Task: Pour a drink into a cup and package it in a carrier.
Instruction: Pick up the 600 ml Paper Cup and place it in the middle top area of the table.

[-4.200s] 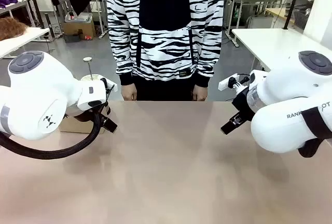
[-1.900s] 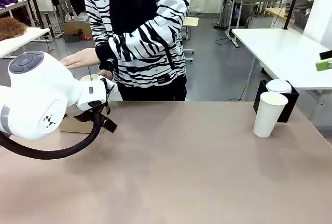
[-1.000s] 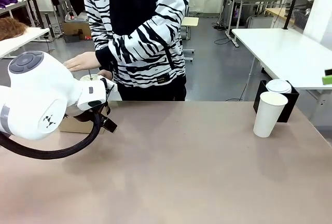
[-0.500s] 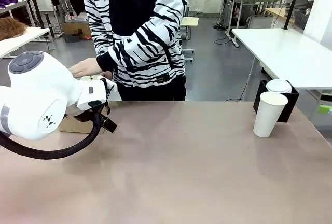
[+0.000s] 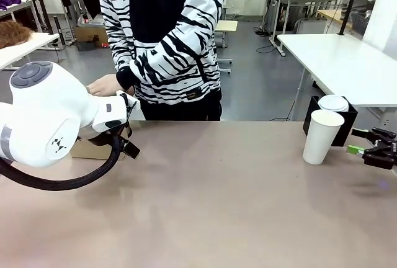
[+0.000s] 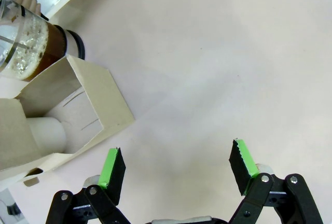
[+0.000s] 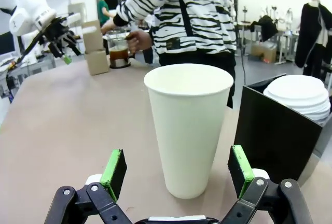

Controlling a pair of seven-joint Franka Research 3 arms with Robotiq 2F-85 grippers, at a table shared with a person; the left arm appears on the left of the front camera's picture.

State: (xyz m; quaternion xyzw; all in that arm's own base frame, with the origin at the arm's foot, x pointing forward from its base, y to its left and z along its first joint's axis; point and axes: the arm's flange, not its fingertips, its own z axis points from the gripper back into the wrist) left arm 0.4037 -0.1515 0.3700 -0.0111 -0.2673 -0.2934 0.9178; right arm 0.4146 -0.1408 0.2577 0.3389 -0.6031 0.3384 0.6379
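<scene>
Cup [image 5: 322,136] is what I'm watching: a tall white paper one, upright and lidless, out at about 3 o'clock on the table [image 5: 217,212]. Its rim is open and I cannot see anything inside. Just behind it, toward 1 o'clock, sits a black box [image 5: 349,121] with a stack of white lids [image 5: 334,103] showing over its top.

At 3 o'clock from the cup, the right gripper [image 5: 358,142] is level with the cup's lower half, fingers spread wide and pointed at it. It is close to the cup but holds nothing. From its wrist camera the cup stands dead ahead at 12 o'clock, framed by the two green pads.

Over at 9 o'clock on the table lies the carrier [image 5: 90,150], brown cardboard, half hidden behind the left arm. The left gripper [image 6: 178,164] hangs over bare tabletop with its jaws wide apart and nothing between them. In its wrist view the carrier lies at 10 o'clock, its flaps open, with something pale and rounded inside that I cannot make out.

Just beyond the carrier is the glass jug [image 6: 26,45], the amber drink [image 6: 51,53] showing through it. The person's hand [image 7: 137,40], in a striped sleeve, is on the jug.
</scene>
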